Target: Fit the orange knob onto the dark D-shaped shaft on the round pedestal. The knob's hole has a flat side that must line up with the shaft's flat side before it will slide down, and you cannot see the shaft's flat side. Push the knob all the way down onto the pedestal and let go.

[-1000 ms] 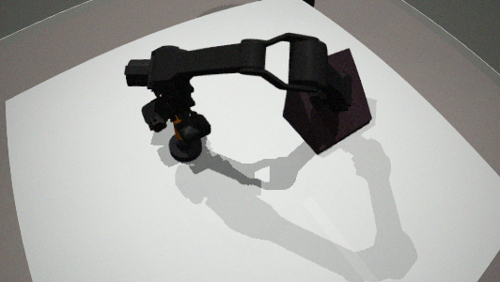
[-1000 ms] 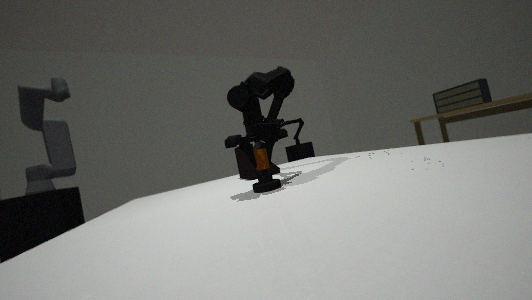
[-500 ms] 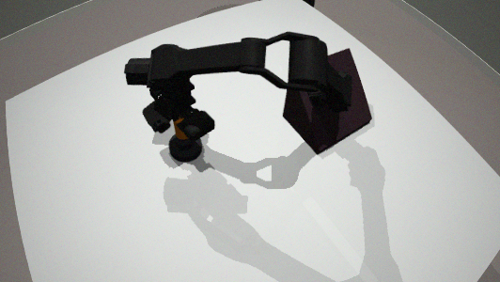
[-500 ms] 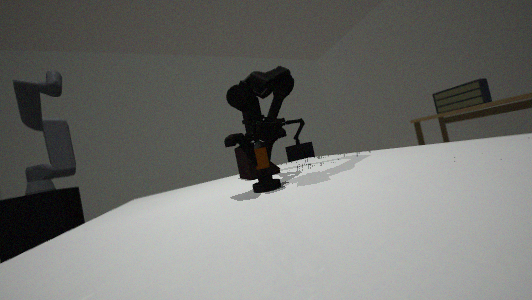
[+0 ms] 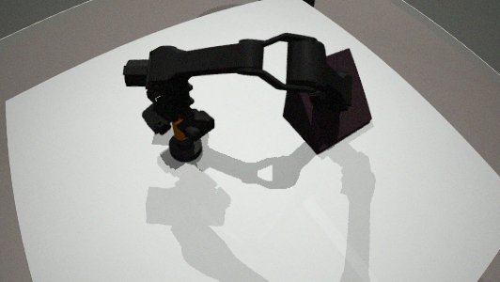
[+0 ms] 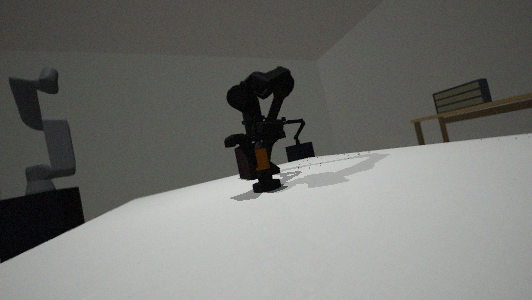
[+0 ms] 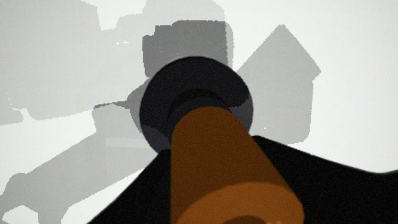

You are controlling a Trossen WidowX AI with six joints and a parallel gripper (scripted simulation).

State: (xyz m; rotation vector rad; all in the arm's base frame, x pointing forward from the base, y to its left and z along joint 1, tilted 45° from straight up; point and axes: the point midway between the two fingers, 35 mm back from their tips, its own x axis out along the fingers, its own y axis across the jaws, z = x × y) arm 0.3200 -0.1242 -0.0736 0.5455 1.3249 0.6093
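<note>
The orange knob [image 5: 178, 130] [image 6: 262, 159] [image 7: 215, 150] is a tall cylinder, held roughly upright. My gripper [image 5: 179, 125] [image 7: 211, 150] is shut on it, with a dark finger on either side. The round dark pedestal [image 5: 186, 152] [image 6: 267, 187] [image 7: 195, 72] stands on the white table directly under the knob. In the exterior view, a dark narrow part, apparently the shaft [image 6: 264, 175], shows between the knob's lower end and the pedestal base. The knob is not down on the pedestal base. Whether the shaft's tip is inside the hole cannot be seen, and its flat side is hidden.
The white table top [image 5: 263, 235] [image 6: 300, 240] carries the arm's shadows. The arm's dark reddish base block [image 5: 354, 89] stands right of the pedestal in the top view. In the exterior view, a grey robot arm [image 6: 57, 145] and a wooden table [image 6: 470, 111] are in the background.
</note>
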